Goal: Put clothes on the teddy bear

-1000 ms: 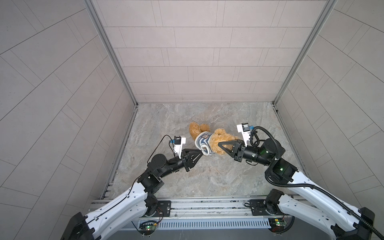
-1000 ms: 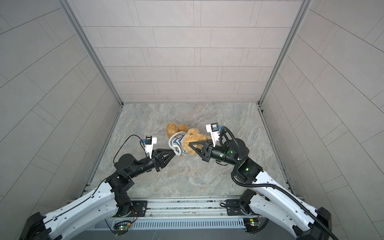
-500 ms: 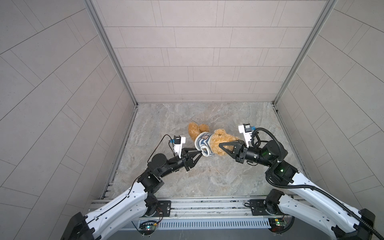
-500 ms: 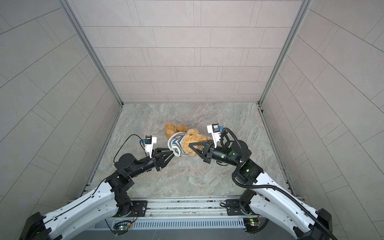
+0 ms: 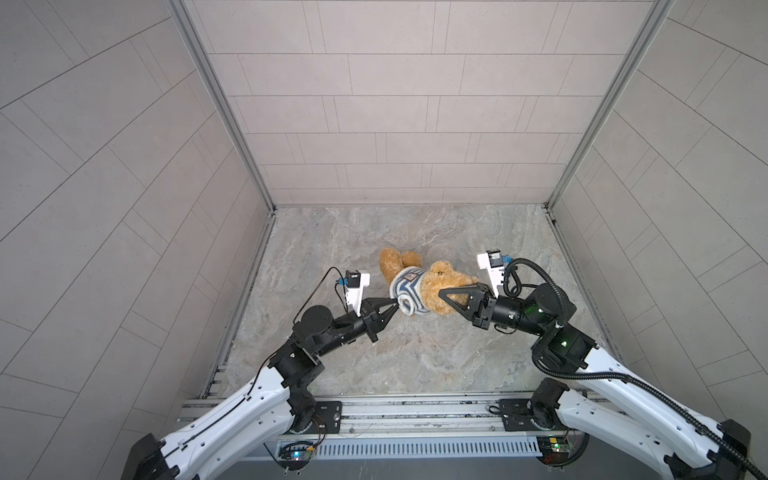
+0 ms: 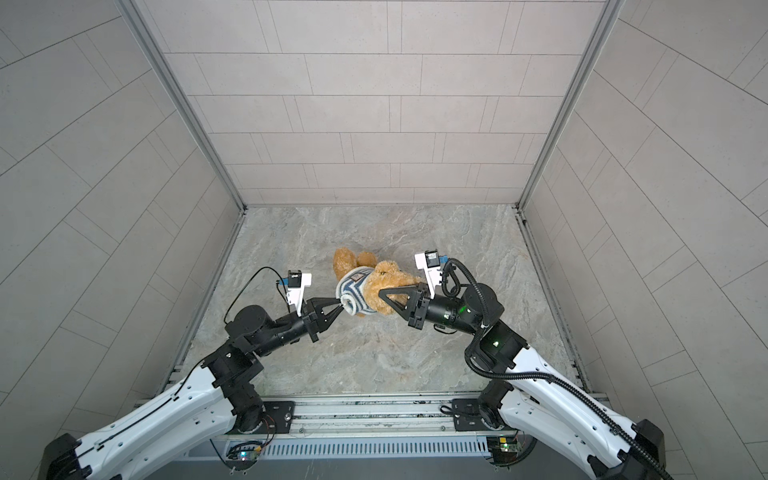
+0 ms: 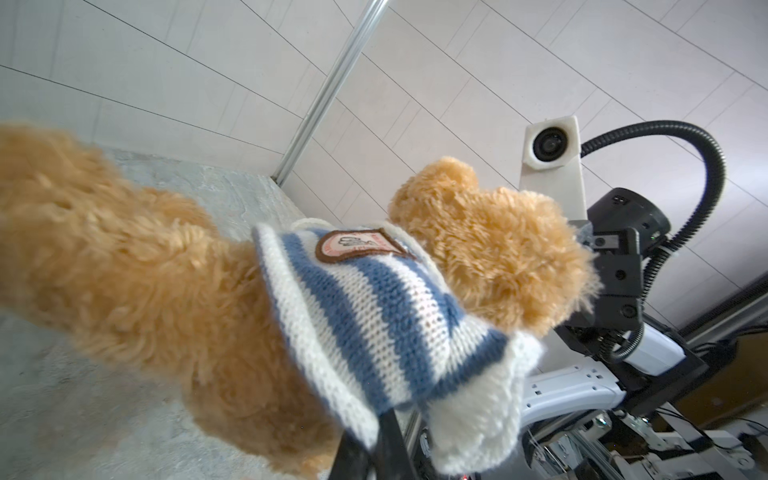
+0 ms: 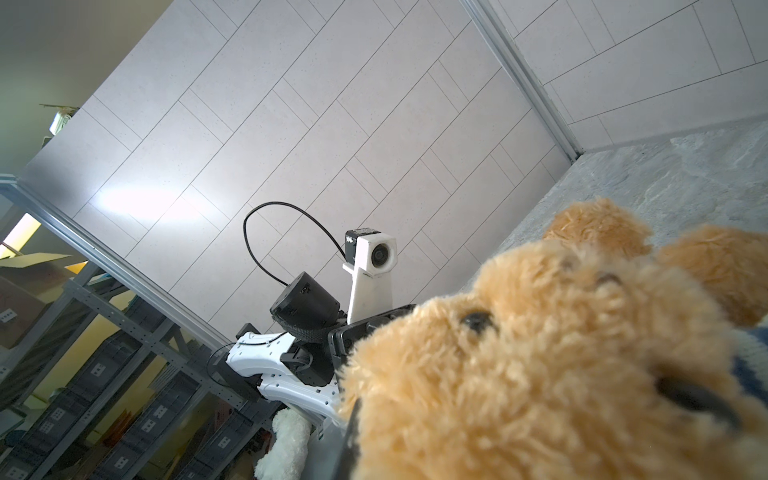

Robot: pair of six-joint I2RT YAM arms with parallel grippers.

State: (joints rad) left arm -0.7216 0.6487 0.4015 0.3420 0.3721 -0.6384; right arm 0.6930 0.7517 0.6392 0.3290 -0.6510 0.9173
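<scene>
Your bear [image 5: 446, 275] is at the middle of the table [image 5: 374, 357], legs toward the back wall, head toward the right arm, with the striped shirt [image 5: 409, 291] round its body. Your left gripper [image 5: 394, 306] is pressed together on the shirt's white edge. Your right gripper [image 5: 441, 294] is clamped on the bear's head, whose fur fills the lower right of the right wrist view.

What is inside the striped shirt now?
The teddy bear fills the striped shirt at its middle; head and legs stick out opposite ends. Whether its arms reach the sleeves is hidden by the knit.
</scene>
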